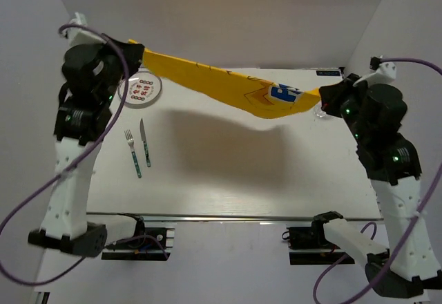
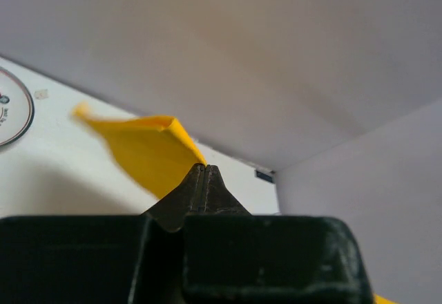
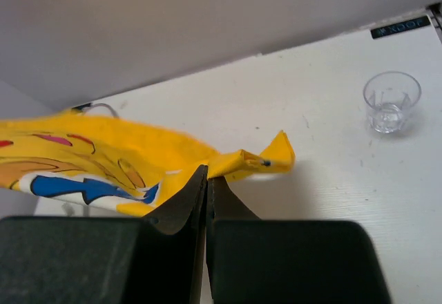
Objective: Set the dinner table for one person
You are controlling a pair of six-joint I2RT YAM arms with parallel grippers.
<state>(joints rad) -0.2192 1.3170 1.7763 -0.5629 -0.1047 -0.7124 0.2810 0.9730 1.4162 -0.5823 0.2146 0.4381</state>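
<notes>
Both arms' fingers (image 3: 190, 200) pinching yellow placemat (image 1: 228, 86), above dinner table (image 1: 228, 173)

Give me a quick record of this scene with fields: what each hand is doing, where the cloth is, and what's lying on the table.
left hand: shut on one end of the yellow cloth
right hand: shut on the other end
yellow cloth: stretched between both hands, sagging, lifted above the table
plate: far left of the table
fork: nearer than the plate, on the left side
knife: just right of the fork
glass: upright, far right
</notes>
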